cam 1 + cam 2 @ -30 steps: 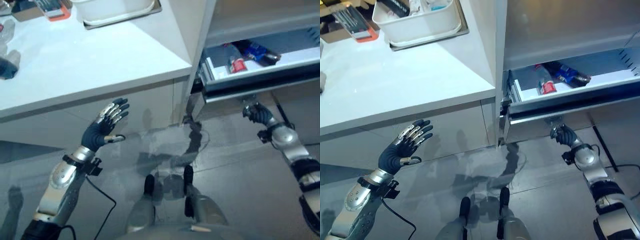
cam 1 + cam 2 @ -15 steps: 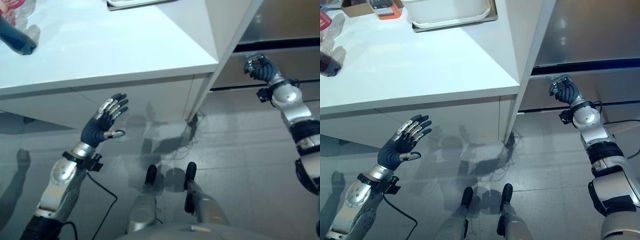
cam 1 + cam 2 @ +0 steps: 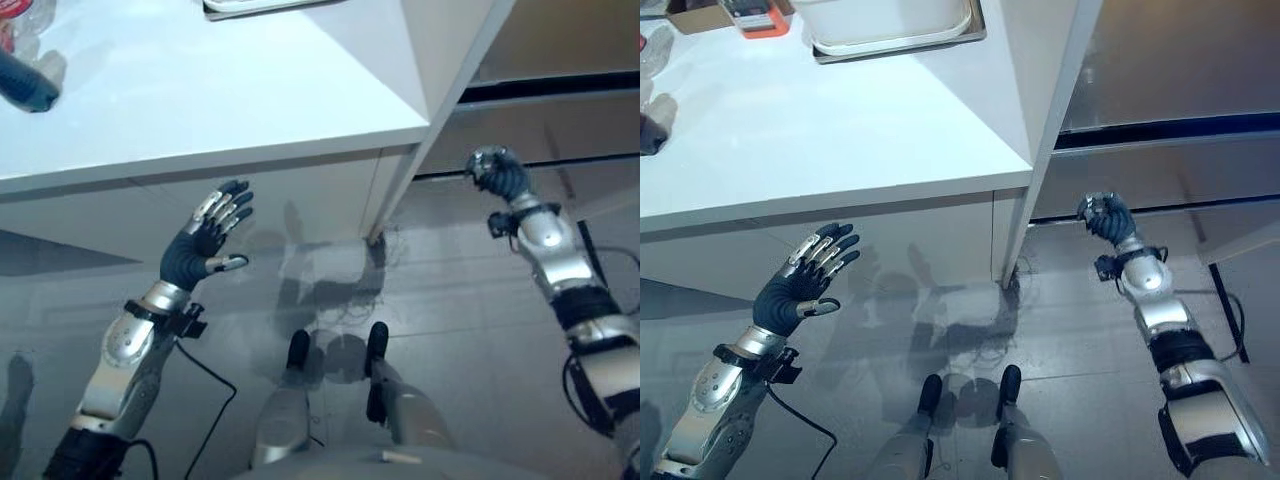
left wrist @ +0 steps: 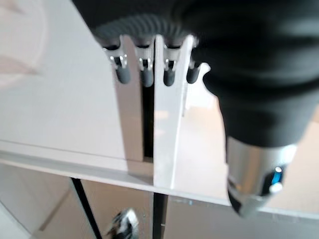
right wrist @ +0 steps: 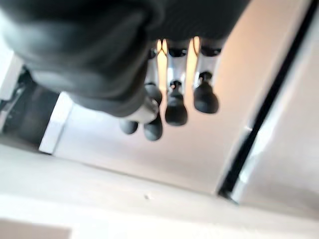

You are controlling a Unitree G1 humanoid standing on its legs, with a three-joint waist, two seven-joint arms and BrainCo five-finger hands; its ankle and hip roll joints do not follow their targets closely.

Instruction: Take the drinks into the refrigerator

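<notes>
The right hand (image 5: 149, 99) with its dark-tipped fingers (image 5: 205, 98) curled and empty, before a pale refrigerator front (image 5: 149, 154) crossed by a dark seam (image 5: 259, 124).

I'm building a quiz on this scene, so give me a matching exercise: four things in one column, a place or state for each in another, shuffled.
Things:
1. left hand
2. right hand
3. white tub
4. refrigerator drawer

States or places:
A. fingers curled, holding nothing
B. pushed shut
C. fingers spread open, below the counter edge
D. on the counter, at its far end

Pairs: 1-C, 2-A, 3-D, 4-B
</notes>
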